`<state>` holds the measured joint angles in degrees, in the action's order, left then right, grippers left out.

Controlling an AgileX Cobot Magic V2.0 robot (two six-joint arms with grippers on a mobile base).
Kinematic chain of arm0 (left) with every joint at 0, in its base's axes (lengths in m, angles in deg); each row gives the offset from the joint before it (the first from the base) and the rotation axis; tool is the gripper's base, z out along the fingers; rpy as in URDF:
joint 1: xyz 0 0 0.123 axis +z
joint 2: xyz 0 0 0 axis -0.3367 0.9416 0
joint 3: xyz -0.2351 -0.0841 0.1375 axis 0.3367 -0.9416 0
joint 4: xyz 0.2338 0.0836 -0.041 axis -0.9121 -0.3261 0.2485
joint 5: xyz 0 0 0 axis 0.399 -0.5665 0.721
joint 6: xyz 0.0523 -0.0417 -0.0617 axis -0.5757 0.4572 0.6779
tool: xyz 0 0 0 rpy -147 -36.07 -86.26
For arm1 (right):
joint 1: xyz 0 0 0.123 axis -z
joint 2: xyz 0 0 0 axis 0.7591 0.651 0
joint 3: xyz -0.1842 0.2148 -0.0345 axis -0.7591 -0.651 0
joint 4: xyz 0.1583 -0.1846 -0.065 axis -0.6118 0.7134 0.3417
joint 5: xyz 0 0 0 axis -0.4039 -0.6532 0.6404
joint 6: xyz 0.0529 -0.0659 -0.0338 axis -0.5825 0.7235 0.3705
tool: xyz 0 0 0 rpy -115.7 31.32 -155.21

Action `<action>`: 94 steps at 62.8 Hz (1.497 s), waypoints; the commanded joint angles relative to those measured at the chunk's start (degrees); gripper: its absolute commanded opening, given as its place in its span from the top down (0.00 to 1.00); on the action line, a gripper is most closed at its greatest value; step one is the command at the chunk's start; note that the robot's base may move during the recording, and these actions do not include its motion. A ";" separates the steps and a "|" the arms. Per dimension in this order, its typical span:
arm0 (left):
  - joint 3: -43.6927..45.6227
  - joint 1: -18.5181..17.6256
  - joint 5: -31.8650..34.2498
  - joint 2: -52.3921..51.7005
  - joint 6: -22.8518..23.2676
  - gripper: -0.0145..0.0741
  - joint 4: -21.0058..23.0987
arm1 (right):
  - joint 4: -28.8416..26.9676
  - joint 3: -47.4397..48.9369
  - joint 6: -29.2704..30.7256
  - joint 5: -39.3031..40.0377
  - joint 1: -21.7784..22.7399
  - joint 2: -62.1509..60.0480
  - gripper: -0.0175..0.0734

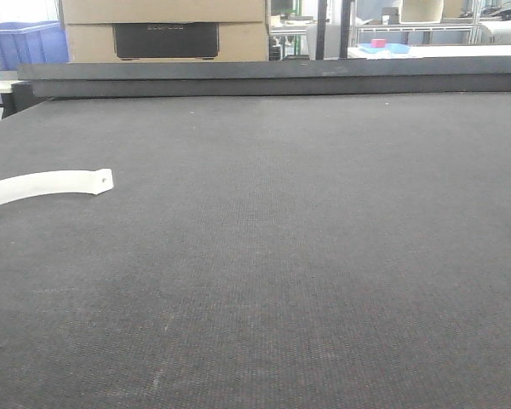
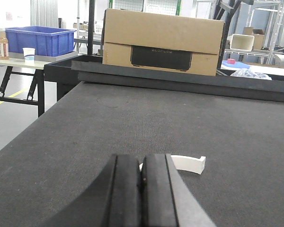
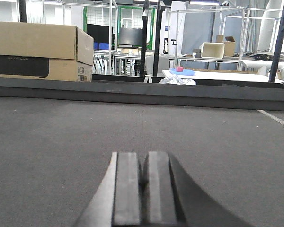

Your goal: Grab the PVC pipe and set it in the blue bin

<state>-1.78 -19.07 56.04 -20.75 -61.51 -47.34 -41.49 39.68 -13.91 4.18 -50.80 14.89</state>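
Now the left gripper and right gripper are sitting fully closed, holding nothing; a white strip is lying before the left.

On the near side of the cardboard box, your left gripper showed two flat, matte black pads with squared tips, set on a dark grey body that flared outward below them. Your right gripper looked the same: twin black slabs, smooth grey sloping shoulders.
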 commanded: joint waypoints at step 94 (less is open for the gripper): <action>0.11 0.28 5.38 -0.31 0.17 0.96 0.35 | -0.41 0.03 0.10 15.62 0.15 -0.16 0.99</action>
<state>-1.78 -19.07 58.37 -20.75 -61.51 -47.34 -41.49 39.68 -13.91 14.07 -50.80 14.89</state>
